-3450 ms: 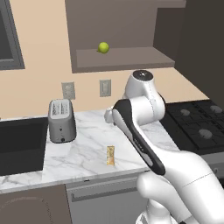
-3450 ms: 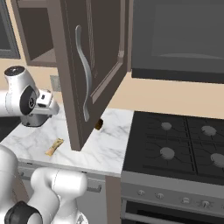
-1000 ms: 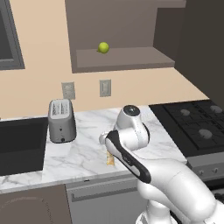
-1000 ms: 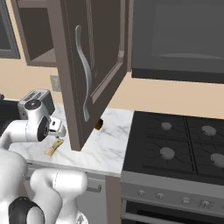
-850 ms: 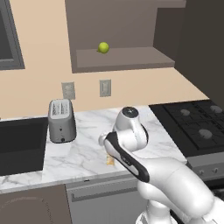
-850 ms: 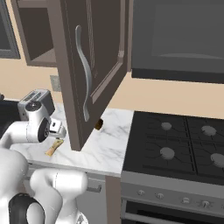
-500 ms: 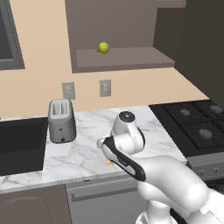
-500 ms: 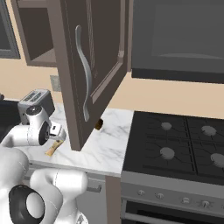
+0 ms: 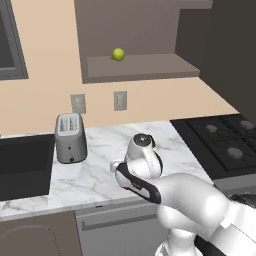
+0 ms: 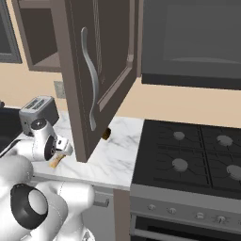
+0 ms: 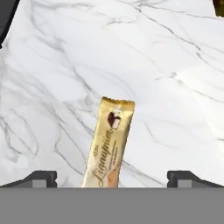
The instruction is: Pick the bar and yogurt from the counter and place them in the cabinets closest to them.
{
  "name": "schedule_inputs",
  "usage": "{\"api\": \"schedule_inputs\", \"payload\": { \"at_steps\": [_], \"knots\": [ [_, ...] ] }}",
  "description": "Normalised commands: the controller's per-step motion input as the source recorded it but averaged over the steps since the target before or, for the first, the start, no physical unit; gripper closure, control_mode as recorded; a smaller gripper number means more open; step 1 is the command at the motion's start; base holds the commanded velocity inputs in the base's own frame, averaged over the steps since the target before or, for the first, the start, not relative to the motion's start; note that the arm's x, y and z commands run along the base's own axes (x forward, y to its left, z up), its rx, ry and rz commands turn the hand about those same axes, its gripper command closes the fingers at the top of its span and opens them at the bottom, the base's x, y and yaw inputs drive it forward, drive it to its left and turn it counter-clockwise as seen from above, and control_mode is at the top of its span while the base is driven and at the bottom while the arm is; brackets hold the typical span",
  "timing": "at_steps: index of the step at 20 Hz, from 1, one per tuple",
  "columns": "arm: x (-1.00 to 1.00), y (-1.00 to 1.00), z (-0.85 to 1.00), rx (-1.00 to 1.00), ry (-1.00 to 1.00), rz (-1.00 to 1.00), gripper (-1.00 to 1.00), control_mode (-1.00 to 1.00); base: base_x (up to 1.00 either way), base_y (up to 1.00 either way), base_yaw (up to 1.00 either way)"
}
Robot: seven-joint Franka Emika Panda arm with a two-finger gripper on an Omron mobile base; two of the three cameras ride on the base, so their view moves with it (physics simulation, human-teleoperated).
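Note:
The bar, a flat tan-yellow wrapped piece, lies on the white marble counter. In the hand view it sits midway between my two dark fingertips. My gripper is open and hangs low, straight over the bar's near end, with nothing held. From the right base view the bar pokes out just below my hand. In the left base view my hand covers it. The wall cabinets hang open above the counter. The yogurt is the dark brown thing on the counter by the open cabinet door.
A silver toaster stands at the back left beside a dark sink. The black stove is to the right. A green ball rests on the cabinet shelf. An open cabinet door hangs near the dark brown yogurt.
My hand has come down from above the counter to just over the bar. The jaws have stayed open and the bar has not moved.

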Motion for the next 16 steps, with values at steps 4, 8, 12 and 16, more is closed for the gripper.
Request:
{"api": "schedule_inputs", "payload": {
  "at_steps": [4,8,12,16],
  "knots": [
    [0.09,0.00,-0.27,0.00,0.00,-0.05,-1.00,-1.00,0.00,0.00,0.00],
    [0.11,0.00,-0.33,0.02,0.00,-0.05,-1.00,-1.00,0.00,0.00,0.00],
    [0.11,0.01,-0.38,0.03,0.00,-0.05,-1.00,-1.00,0.00,0.00,0.00],
    [0.12,0.01,-0.40,0.02,0.00,-0.05,-1.00,-1.00,0.00,0.00,0.00]
  ]
}}
